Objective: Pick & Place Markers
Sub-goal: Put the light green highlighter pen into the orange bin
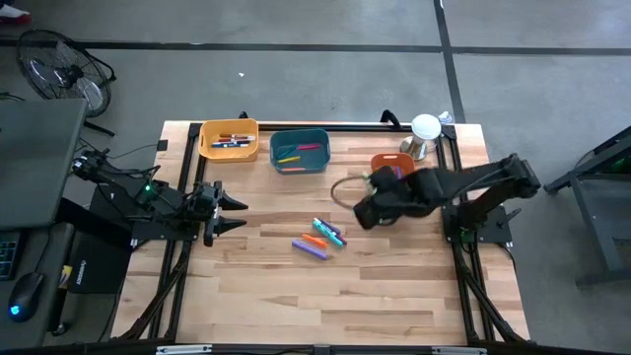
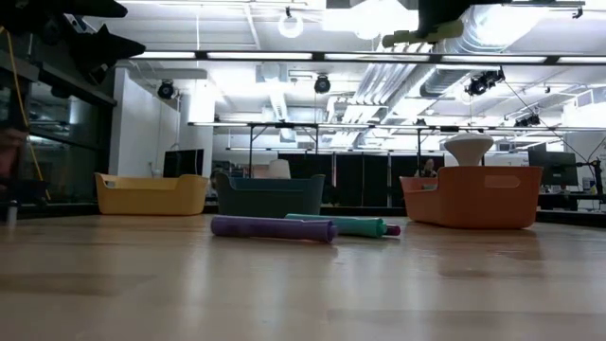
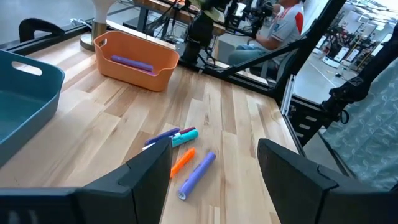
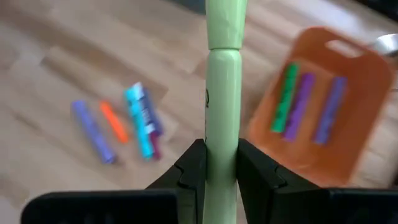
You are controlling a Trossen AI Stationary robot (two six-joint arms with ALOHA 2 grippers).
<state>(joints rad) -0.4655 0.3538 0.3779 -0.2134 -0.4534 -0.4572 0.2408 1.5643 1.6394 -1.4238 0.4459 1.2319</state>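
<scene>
My right gripper [image 4: 221,148] is shut on a light green marker [image 4: 222,93], high over the table between the loose markers and the orange bin [image 4: 323,118]. That bin holds a green marker and two purple ones. A purple marker [image 1: 309,248], an orange one [image 1: 315,240] and a teal one [image 1: 328,231] lie flat on the wood near the table's middle. The yellow bin [image 1: 229,139] and the teal bin [image 1: 299,150] at the far edge hold more markers. My left gripper [image 3: 214,168] waits open at the left, above the table. My right gripper pinches the light green marker's barrel [image 4: 222,163] between its two fingers. The marker runs lengthwise along the fingers, and its far end [image 4: 226,18] sticks out well past the fingertips. The fingers slant down from above. The marker is lifted clear of the table.
A white-topped object [image 1: 425,133] stands at the far right corner behind the orange bin. Black frame rails run along the table's left and right edges. Bare wood lies toward the near edge [image 1: 325,306]. A person sits in the room beyond the table [image 3: 283,28].
</scene>
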